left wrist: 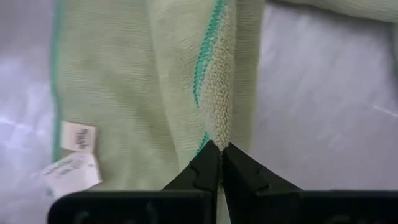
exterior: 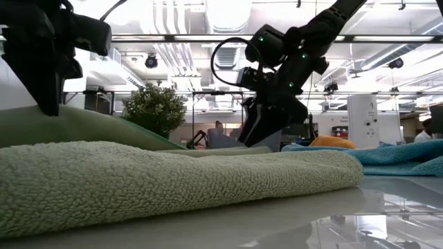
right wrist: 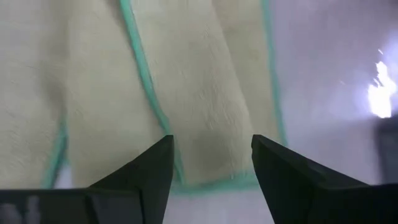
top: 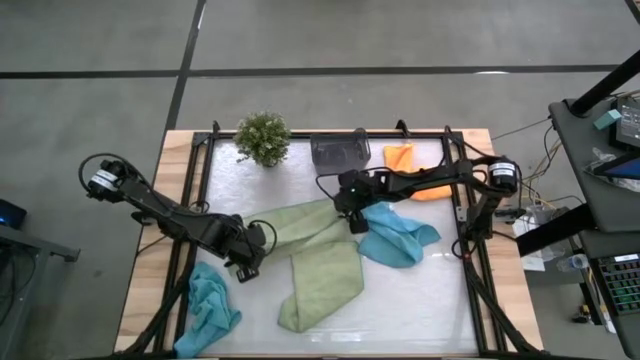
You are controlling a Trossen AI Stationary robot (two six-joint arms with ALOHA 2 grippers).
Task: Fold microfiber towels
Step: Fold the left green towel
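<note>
Pinching a fold of the light green towel, my left claw is clamped shut on its teal-stitched edge near the middle of the counter. I see my right claw with fingers spread above the same towel's far corner, gripping nothing. A blue towel lies just beside it.

One green towel rumpled mid-table, teal towels, orange towel
</note>
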